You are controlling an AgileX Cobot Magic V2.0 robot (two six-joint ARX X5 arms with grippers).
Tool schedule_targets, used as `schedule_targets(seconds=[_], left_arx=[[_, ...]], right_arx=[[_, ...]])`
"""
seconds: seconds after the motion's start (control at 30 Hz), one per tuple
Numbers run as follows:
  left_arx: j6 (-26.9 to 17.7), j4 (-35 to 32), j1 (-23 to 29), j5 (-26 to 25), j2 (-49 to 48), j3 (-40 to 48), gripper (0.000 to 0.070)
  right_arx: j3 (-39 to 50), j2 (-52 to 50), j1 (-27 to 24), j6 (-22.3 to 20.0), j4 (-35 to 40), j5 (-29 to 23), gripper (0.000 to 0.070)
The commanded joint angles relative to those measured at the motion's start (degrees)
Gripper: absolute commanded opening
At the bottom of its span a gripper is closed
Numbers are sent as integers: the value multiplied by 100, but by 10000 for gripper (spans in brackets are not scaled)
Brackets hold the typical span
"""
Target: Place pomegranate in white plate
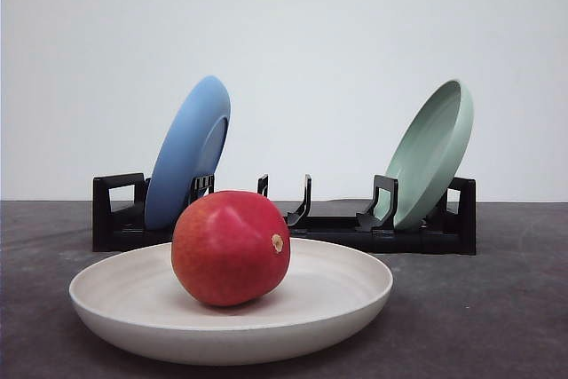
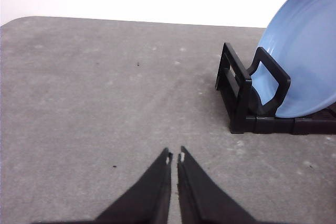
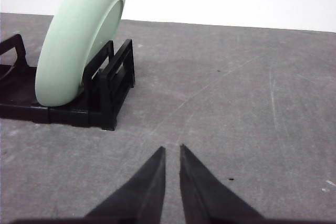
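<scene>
Pomegranate (image 1: 230, 247) sits inside the white plate (image 1: 355, 295), resting on its shallow floor a little left of centre, stem spot turned toward the front camera. By the look of it the placing step is done. Both arms hang over bare grey bench (image 2: 105, 103), the left claw (image 2: 174, 158) near the blue plate (image 2: 304, 51) in the black rack (image 2: 247, 103), the right claw (image 3: 171, 151) near the pale green plate (image 3: 79, 40). Each claw has its tips nearly together, gripping nothing. I judge nothing remains but to keep the arms away from the fruit.

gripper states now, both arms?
Left gripper: closed, holding nothing.
Right gripper: closed, holding nothing.
</scene>
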State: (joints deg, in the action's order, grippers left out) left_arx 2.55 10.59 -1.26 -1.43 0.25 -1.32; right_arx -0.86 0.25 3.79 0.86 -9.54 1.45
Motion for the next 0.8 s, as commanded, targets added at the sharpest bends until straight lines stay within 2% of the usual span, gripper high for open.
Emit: schedule_targets(seconds=[0.0,0.77], left_arx=[[-55,11,2,17,-2,63,0],[-55,11,1,17,-2,63,0]], right_arx=[[22,-4,4,61,52,1,46],[22,-4,4,61,52,0,46]])
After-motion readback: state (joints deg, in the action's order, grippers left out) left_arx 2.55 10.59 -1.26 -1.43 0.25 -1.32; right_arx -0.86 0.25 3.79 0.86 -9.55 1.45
